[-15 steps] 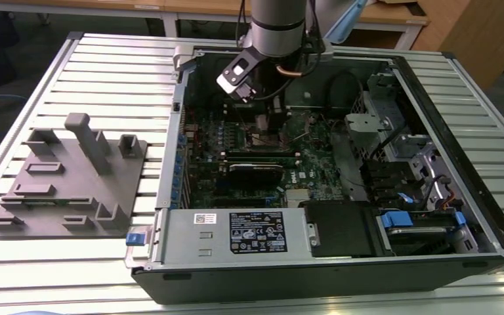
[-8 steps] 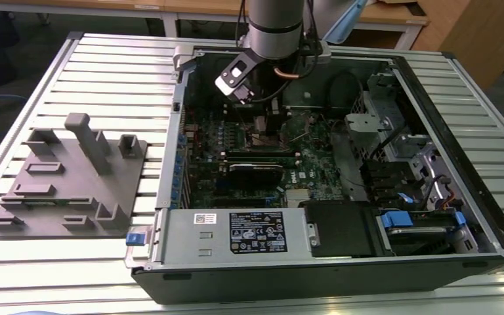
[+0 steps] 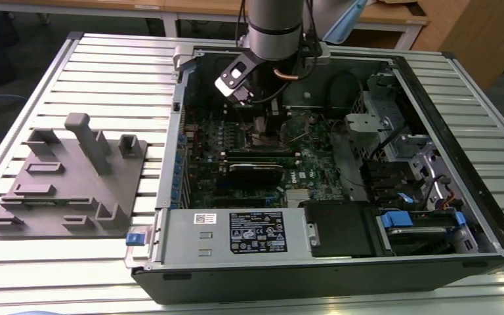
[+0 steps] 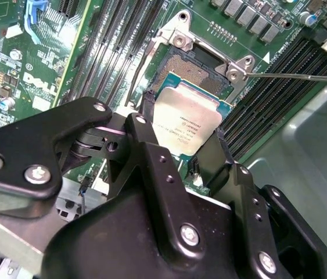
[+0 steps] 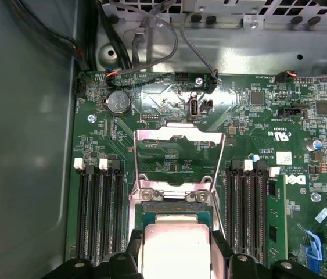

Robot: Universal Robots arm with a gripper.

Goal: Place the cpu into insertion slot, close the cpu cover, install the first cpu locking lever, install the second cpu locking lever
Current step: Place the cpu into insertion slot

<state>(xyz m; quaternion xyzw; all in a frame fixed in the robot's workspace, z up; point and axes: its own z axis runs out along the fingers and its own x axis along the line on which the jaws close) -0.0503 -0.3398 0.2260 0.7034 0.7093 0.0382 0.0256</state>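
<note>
**Hand:** the hand is clenched on the cpu, with its fingers bearing on two opposite edges of the chip.

**Cpu:** it lies over the part of the insertion slot nearest the hand. The far strip of the dark contact field is exposed. It appears to sit slightly tilted, and whether it is seated or just above the socket cannot be told.

**Cover:** the cpu cover stands swung open beyond the slot (green board shows through its window).

**Setting:** in the exterior view the arm reaches into the open computer case on the slatted bench.
</note>
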